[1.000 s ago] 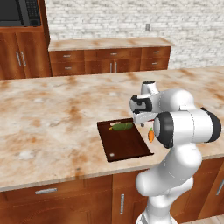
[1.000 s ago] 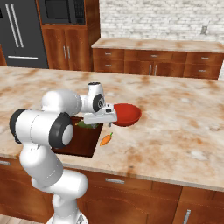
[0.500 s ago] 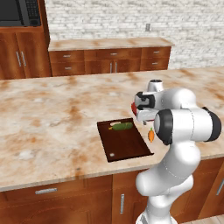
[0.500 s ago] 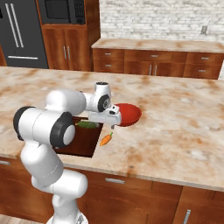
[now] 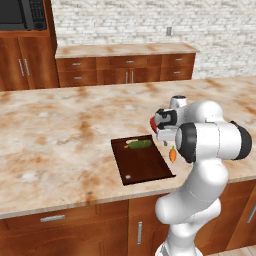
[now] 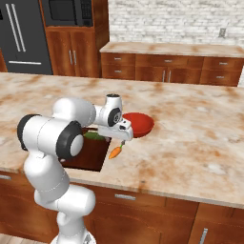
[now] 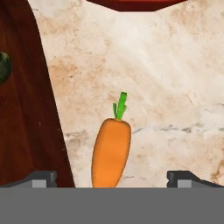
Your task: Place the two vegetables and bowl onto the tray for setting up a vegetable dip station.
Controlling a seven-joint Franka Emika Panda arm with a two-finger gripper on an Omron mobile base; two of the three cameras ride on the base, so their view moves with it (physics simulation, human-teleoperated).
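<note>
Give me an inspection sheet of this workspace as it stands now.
Surface: marbled beige counter.
Job's things: cucumber lies on the tray; carrot lies on the counter beside the tray; red bowl sits on the counter beyond the carrot.
Clutter: nothing seen.
Grippers: gripper open, above the carrot, fingertips either side of it.
Cables: nothing seen.
Surroundings: wooden cabinets, brick wall, microwave.

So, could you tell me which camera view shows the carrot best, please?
The hand view: the carrot lies large and centred on the counter between the open finger tips, green top clear. Both base views show it small beside the tray, beneath the gripper.
</note>
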